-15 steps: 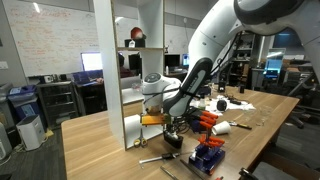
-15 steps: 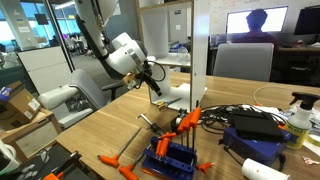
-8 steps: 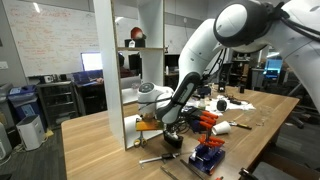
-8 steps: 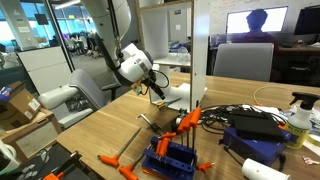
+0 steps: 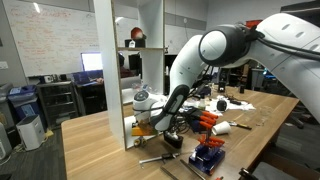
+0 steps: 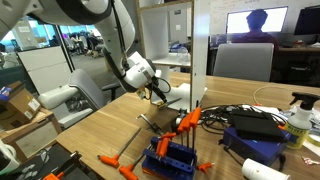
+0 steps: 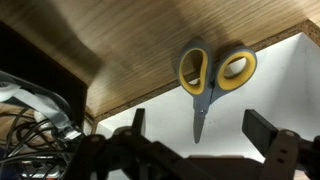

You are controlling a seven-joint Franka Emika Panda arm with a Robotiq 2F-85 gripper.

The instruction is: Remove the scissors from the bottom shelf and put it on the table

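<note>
small yellow-handled dark metal scissors (image 7: pixel 205 88) lying flat, handles at the light wood plank table (image 7: pixel 130 50) edge, blade on the white bottom shelf (image 7: pixel 285 85), black gripper (image 7: pixel 198 120) spread wide apart either side of the tip, nothing grabbed

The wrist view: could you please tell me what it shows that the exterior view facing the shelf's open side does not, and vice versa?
Only the wrist view clearly shows the scissors, with the yellow handles nearest the camera and the blades pointing toward the gap between the open jaws. Only the exterior view shows the tall white shelf unit, the arm and the cluttered table. Both show the gripper.
</note>
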